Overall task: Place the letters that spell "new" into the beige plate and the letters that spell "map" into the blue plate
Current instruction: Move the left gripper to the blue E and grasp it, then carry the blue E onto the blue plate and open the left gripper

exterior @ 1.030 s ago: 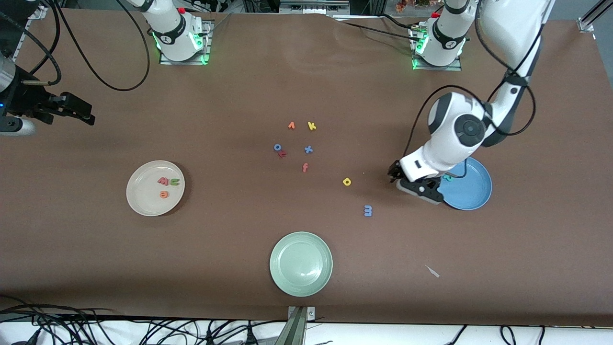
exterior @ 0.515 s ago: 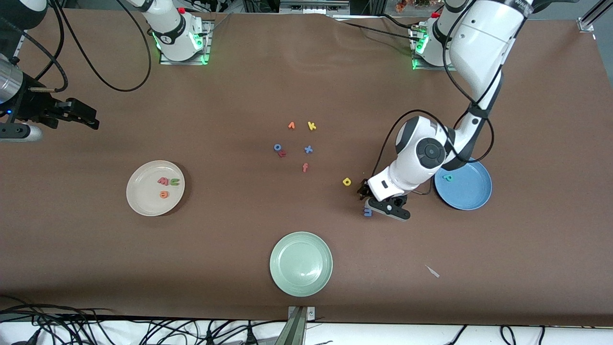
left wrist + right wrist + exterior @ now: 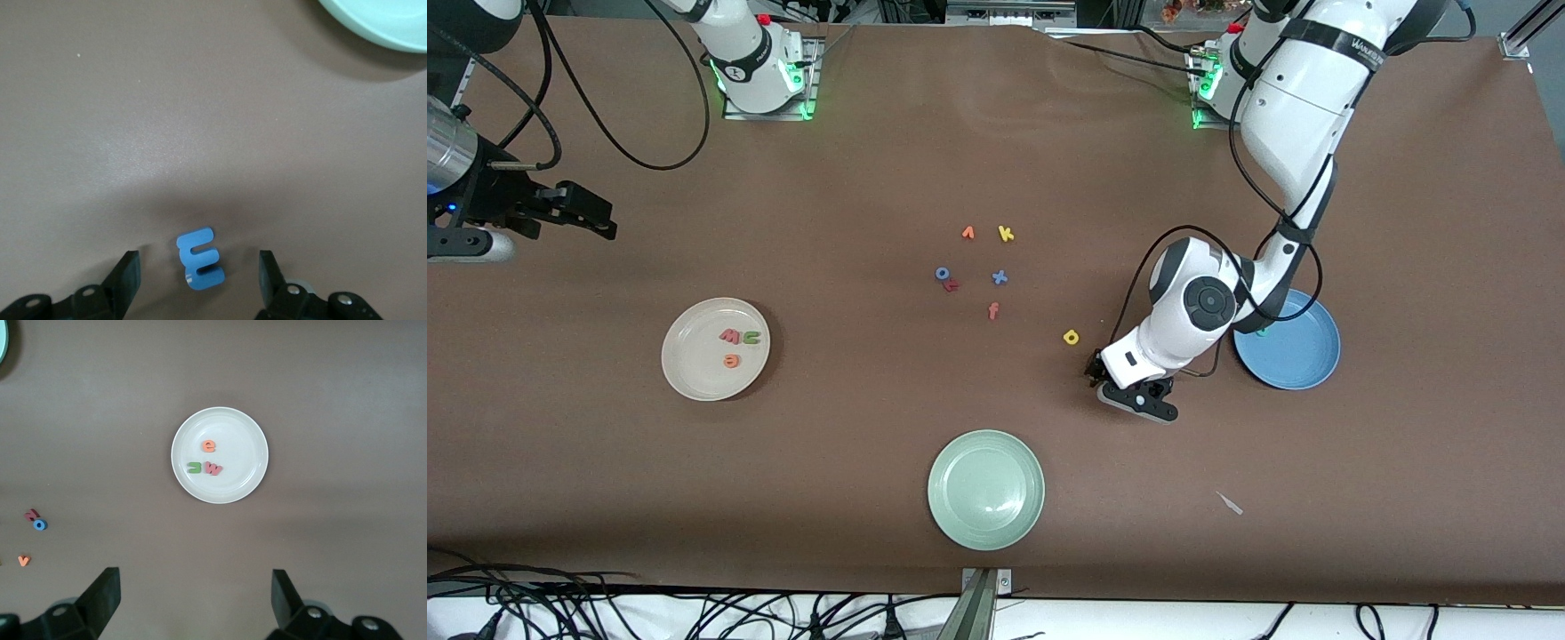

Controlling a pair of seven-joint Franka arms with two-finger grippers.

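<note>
Left gripper point(image 3: 199, 280) low over blue m point(image 3: 199, 259), fingers spread either side, nothing gripped.
M hidden in front view; teal p barely seen in blue plate point(image 3: 1303, 360). Right gripper point(image 3: 193, 600) waits open above table; new is seen in beige plate point(image 3: 694, 369).

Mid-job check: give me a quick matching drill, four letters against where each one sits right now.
Things:
1. blue m
2. orange e
3. yellow a
4. blue o

Places:
A. in the beige plate
B. on the table between the left gripper's open fingers
C. on the table in the cluster of spare letters
D. alone on the table, between the spare letters and the blue plate

Pairs: 1-B, 2-A, 3-D, 4-C
</note>
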